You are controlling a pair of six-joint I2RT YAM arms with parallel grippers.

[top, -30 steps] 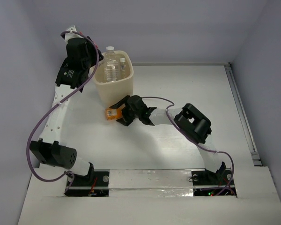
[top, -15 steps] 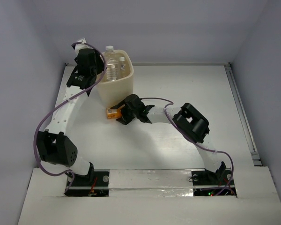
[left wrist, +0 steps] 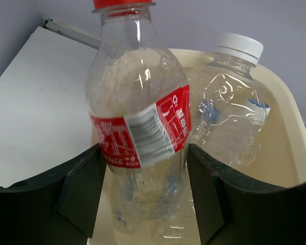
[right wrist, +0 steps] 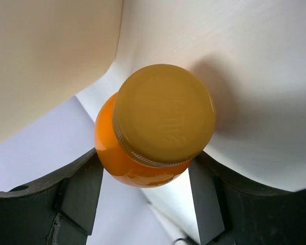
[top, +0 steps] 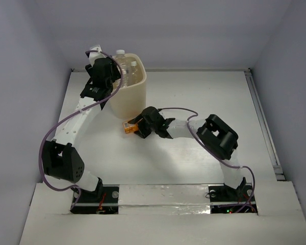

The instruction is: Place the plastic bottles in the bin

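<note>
Left wrist alone shows barcode [left wrist: 150, 135] on red-capped bottle [left wrist: 135, 76].

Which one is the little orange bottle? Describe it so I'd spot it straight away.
Find the cream bin at the back left of the table. Just in front of it, on the table between the fingers of the right gripper, is the orange bottle. It is short and bright orange with a yellowish cap; the bottles in the bin are tall and clear.
</note>
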